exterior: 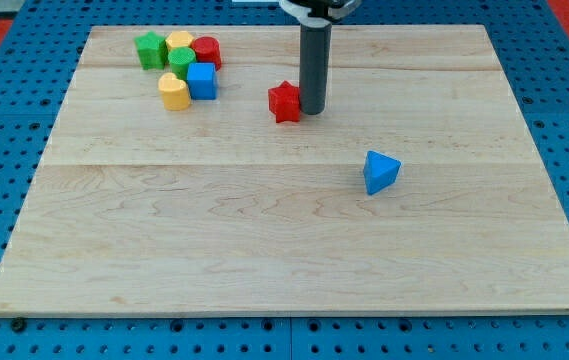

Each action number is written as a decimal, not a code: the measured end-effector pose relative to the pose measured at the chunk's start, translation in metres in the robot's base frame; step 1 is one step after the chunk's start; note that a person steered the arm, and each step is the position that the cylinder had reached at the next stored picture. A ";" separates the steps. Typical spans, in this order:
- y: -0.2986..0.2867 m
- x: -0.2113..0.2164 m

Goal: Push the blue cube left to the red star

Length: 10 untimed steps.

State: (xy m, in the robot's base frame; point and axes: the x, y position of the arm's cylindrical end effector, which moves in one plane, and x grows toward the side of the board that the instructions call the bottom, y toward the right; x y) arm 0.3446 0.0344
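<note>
The blue cube (202, 81) sits in a cluster of blocks at the view's upper left. The red star (285, 102) lies near the top middle of the board, to the right of the cube with a gap between them. My tip (312, 111) rests on the board right beside the red star's right side, touching or nearly touching it. The tip is well to the right of the blue cube.
Around the blue cube are a green star (150, 50), a yellow block (179, 42), a green block (182, 59), a red cylinder (207, 51) and a yellow block (174, 92). A blue triangular block (380, 172) lies right of centre. The wooden board (264, 250) sits on blue pegboard.
</note>
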 end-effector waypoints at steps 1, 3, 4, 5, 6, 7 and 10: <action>0.001 -0.042; -0.053 -0.102; -0.085 -0.119; -0.135 -0.111; -0.148 -0.106; -0.166 -0.084; -0.134 -0.032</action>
State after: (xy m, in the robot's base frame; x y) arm 0.3127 -0.0997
